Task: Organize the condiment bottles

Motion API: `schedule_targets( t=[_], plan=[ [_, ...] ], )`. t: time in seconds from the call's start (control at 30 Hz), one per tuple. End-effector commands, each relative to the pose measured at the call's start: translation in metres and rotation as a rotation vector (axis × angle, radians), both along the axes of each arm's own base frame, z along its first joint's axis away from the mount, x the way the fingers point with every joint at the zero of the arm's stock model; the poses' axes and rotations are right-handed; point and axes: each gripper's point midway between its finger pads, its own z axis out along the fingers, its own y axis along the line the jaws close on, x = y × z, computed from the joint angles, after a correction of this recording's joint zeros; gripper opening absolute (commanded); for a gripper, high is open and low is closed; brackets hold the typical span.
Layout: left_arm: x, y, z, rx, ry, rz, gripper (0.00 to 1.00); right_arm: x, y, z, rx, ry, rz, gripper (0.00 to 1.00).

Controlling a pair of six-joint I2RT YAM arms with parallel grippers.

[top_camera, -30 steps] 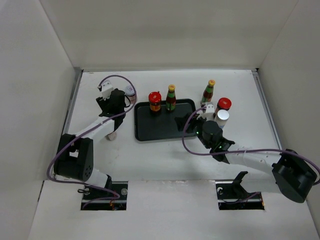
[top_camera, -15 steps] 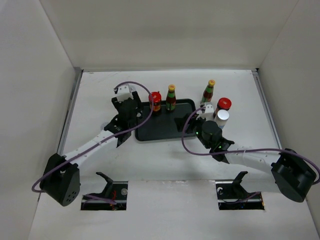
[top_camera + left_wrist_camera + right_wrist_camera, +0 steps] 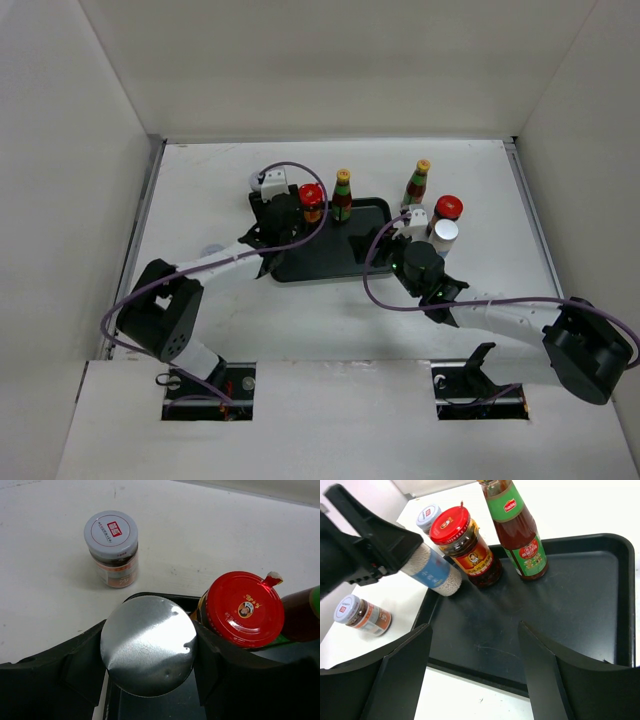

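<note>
My left gripper (image 3: 283,215) is shut on a silver-capped shaker (image 3: 146,642). It holds the shaker tilted over the back left corner of the black tray (image 3: 320,262), next to a red-lidded jar (image 3: 311,200) and a yellow-capped sauce bottle (image 3: 342,195) that stand on the tray. In the right wrist view the shaker (image 3: 434,573) shows a blue label. My right gripper (image 3: 474,630) is open above the tray's bare front part, holding nothing. Right of the tray stand a second sauce bottle (image 3: 417,182), a red-lidded jar (image 3: 448,208) and a silver-capped shaker (image 3: 444,235).
A white-lidded jar (image 3: 111,547) stands on the table just behind the tray's left corner. Another white-lidded jar (image 3: 362,615) is on the table left of the tray. White walls close in the table on three sides.
My left arm has swung right from the table's left side to the tray's back left corner, carrying the shaker. The right arm has not moved.
</note>
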Motion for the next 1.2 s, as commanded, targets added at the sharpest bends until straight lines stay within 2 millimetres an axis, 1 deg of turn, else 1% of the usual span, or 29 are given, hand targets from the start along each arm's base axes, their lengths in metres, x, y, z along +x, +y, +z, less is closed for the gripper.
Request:
schedule_targets(
  t=[0.0, 0.03, 0.1, 0.13, 0.2, 0.3, 0.4, 0.47, 0.53, 0.6, 0.63, 0.67, 0.7, 0.77, 0.83, 0.9, 0.93, 0.97, 1.07, 1.1, 1.17],
  plan=[
    [0.024, -0.008, 0.049, -0.090, -0.173, 0.032, 0.54, 0.007, 0.004, 0.030, 0.059, -0.069, -0.002, 0.76],
    [0.026, -0.009, 0.046, -0.084, -0.168, 0.030, 0.57, 0.007, 0.004, 0.030, 0.059, -0.069, -0.003, 0.76],
    [0.027, -0.012, 0.040, -0.059, -0.158, 0.024, 0.73, 0.007, 0.004, 0.027, 0.059, -0.063, -0.004, 0.78],
    [0.026, -0.012, 0.038, -0.052, -0.157, 0.028, 0.79, 0.008, 0.005, 0.027, 0.056, -0.063, -0.004, 0.79],
    [0.023, -0.013, 0.038, -0.055, -0.166, 0.029, 0.86, 0.008, 0.004, 0.027, 0.053, -0.064, -0.008, 0.81],
    [0.015, -0.013, 0.051, -0.075, -0.200, 0.020, 0.93, 0.009, 0.001, 0.027, 0.051, -0.066, -0.022, 0.83],
    [0.000, -0.006, 0.072, -0.130, -0.261, 0.022, 0.96, 0.009, -0.001, 0.028, 0.038, -0.077, -0.027, 0.83],
    [-0.009, -0.004, 0.085, -0.159, -0.295, 0.016, 0.96, 0.010, -0.004, 0.031, 0.030, -0.089, -0.041, 0.80],
    [-0.023, 0.000, 0.099, -0.189, -0.330, 0.005, 0.97, 0.011, -0.009, 0.037, 0.024, -0.104, -0.056, 0.74],
    [-0.035, 0.003, 0.106, -0.211, -0.355, -0.006, 0.97, 0.010, -0.013, 0.049, 0.020, -0.127, -0.063, 0.65],
    [-0.041, 0.005, 0.107, -0.220, -0.362, -0.007, 0.97, 0.008, -0.016, 0.059, 0.022, -0.143, -0.071, 0.54],
    [-0.046, 0.006, 0.107, -0.228, -0.366, -0.013, 0.97, 0.008, -0.019, 0.064, 0.021, -0.149, -0.081, 0.47],
    [-0.050, 0.005, 0.105, -0.232, -0.364, -0.022, 0.96, 0.009, -0.022, 0.069, 0.019, -0.157, -0.098, 0.40],
    [-0.060, 0.001, 0.098, -0.235, -0.357, -0.045, 0.95, 0.011, -0.030, 0.074, -0.004, -0.157, -0.151, 0.27],
    [-0.069, -0.004, 0.089, -0.246, -0.345, -0.070, 0.90, 0.016, -0.045, 0.073, -0.045, -0.141, -0.229, 0.22],
    [-0.075, -0.010, 0.079, -0.262, -0.328, -0.099, 0.86, 0.018, -0.070, 0.072, -0.098, -0.112, -0.348, 0.21],
    [-0.079, -0.015, 0.074, -0.272, -0.318, -0.119, 0.85, 0.017, -0.081, 0.072, -0.116, -0.103, -0.399, 0.23],
    [-0.083, -0.020, 0.067, -0.284, -0.305, -0.137, 0.85, 0.017, -0.095, 0.073, -0.135, -0.096, -0.455, 0.30],
    [-0.092, -0.031, 0.049, -0.322, -0.280, -0.182, 0.84, 0.013, -0.140, 0.078, -0.191, -0.090, -0.637, 0.65],
    [-0.093, -0.033, 0.044, -0.333, -0.277, -0.189, 0.84, 0.010, -0.152, 0.080, -0.219, -0.086, -0.677, 0.73],
    [-0.095, -0.035, 0.039, -0.355, -0.279, -0.207, 0.85, 0.005, -0.172, 0.082, -0.291, -0.068, -0.744, 0.82]
  ],
)
